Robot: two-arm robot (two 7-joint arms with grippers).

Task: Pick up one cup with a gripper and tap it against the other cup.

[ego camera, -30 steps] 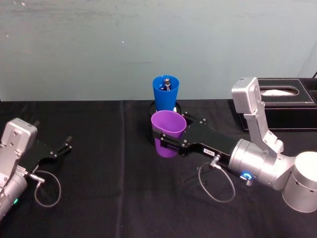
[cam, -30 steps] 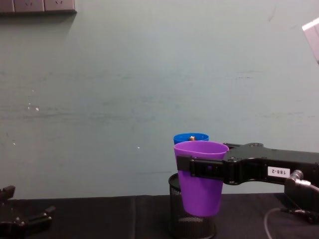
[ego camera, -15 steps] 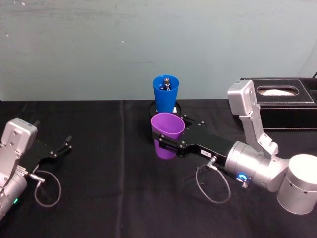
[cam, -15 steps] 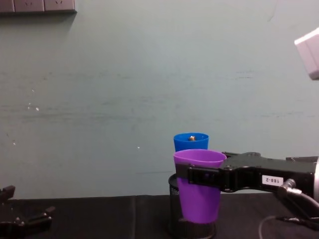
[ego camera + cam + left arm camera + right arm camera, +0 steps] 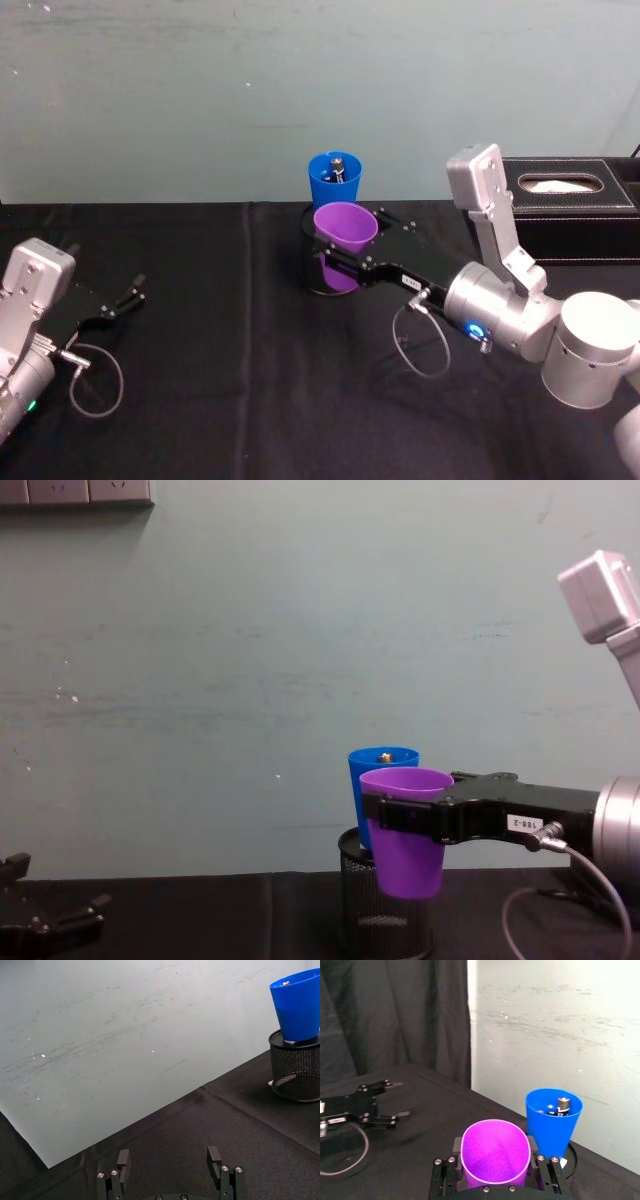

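Two cups in play. Blue cup (image 5: pixel 335 182) stands upright on top of the pen holder (image 5: pixel 358 905), so it sits raised off the worktop (image 5: pixel 220 380) and its whole side is free to be hit. Small items lie in it.

Purple cup (image 5: pixel 405 830) is off the worktop, upright, on the robot's side of the pen holder. In the chest view its rim is a little below the blue rim and its bottom hangs level with the pen holder's upper wall.

Right gripper (image 5: pixel 495 1146) reaches in from the right of the pen holder, fingers pinching the purple cup from both sides just under the rim. That side grip holds the cup level and leaves its far wall bare for the tap. Purple wall is just beside the blue one; touching or apart, cannot tell.

Judgement: tap step is in hand. High carry makes sense, since the pen holder raises the blue cup.

Left gripper (image 5: pixel 167 1157) is parked well to the left of the pen holder, low by the worktop, fingers spread, empty.
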